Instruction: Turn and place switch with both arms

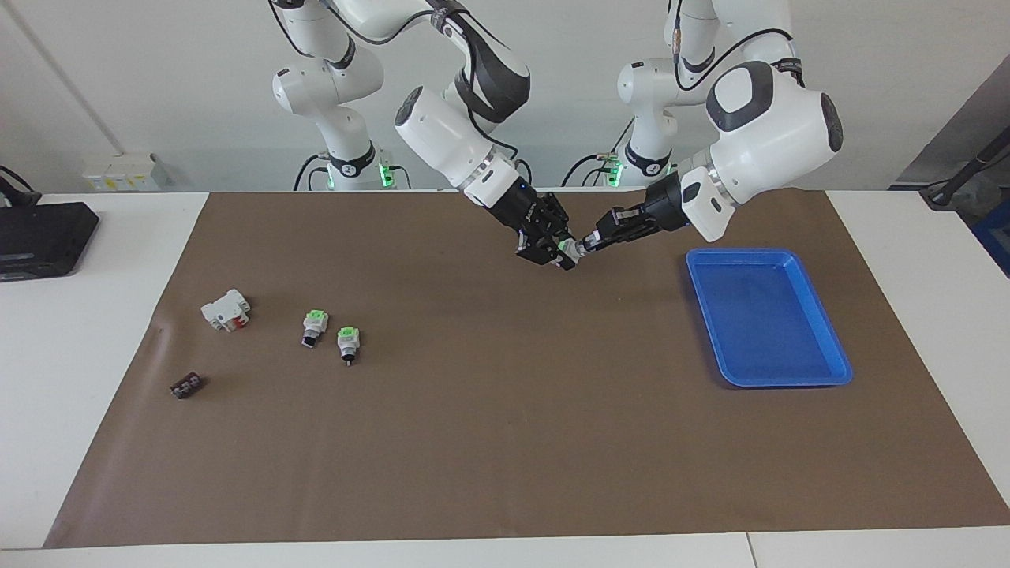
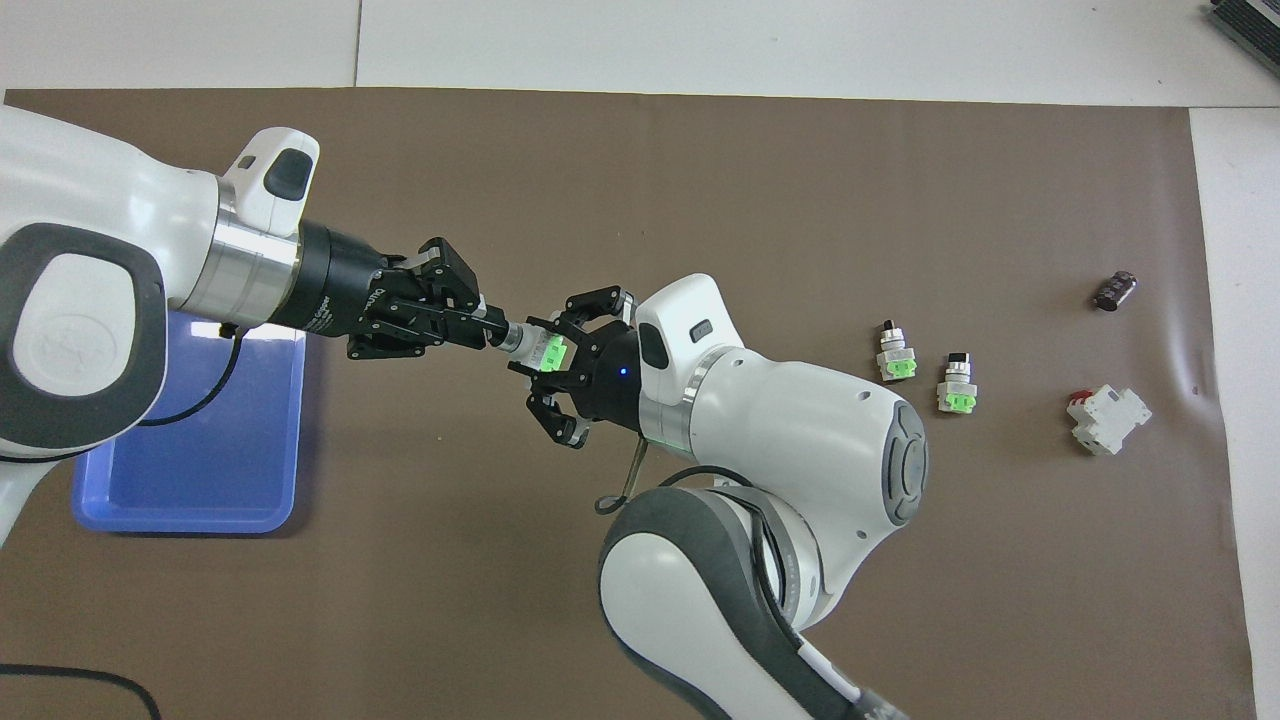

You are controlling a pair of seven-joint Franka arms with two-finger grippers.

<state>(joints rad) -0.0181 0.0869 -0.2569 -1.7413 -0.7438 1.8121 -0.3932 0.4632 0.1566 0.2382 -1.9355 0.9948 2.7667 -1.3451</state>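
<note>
Both grippers meet in the air over the middle of the brown mat (image 1: 505, 442). Between them is a white switch (image 1: 570, 249) with its green face showing; in the overhead view the switch (image 2: 540, 350) points its black knob at my left gripper. My left gripper (image 1: 590, 241) (image 2: 495, 335) is closing on the knob end. My right gripper (image 1: 552, 256) (image 2: 548, 362) is around the switch's white body. Two more switches (image 1: 315, 323) (image 1: 348, 341) lie on the mat toward the right arm's end.
A blue tray (image 1: 765, 315) (image 2: 180, 480) sits on the mat at the left arm's end. A white block with a red part (image 1: 226, 309) and a small dark piece (image 1: 186, 386) lie near the two switches. A black device (image 1: 39, 237) sits off the mat.
</note>
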